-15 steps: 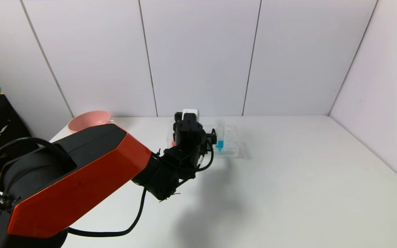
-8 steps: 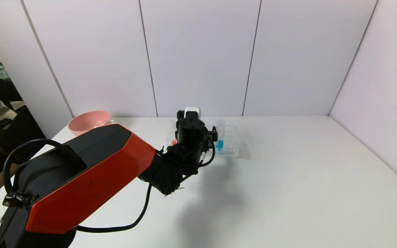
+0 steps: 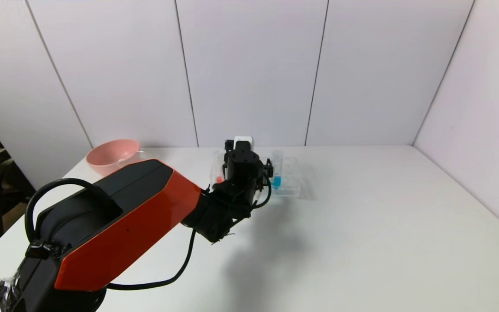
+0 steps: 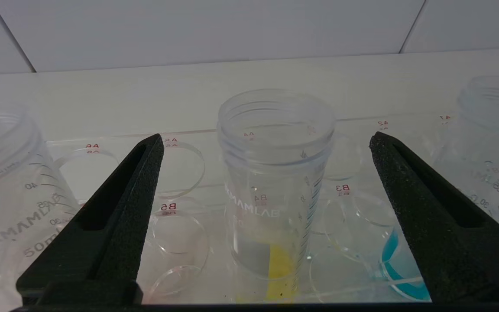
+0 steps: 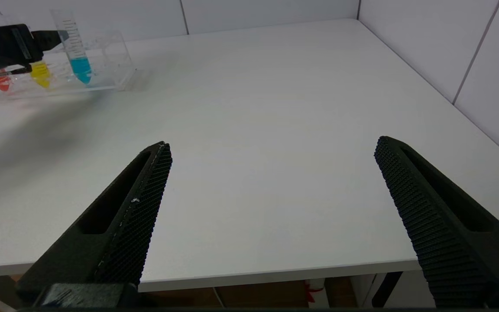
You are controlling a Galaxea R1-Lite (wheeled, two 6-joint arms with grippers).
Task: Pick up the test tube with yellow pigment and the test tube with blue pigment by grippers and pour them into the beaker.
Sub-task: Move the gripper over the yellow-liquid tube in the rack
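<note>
Standing upright, mouth up, the yellow test tube (image 4: 275,182) sits between wide left jaws; seemingly untouched.

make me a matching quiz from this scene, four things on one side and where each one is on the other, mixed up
Things:
1. yellow tube
2. blue tube
3. pink bowl
4. right hand

Places:
a. over bare table near its front edge
b. far left corner of the table
c. between the left hand's open fingers
d. in the rack, beside the yellow one

Pairs: 1-c, 2-d, 3-b, 4-a
</note>
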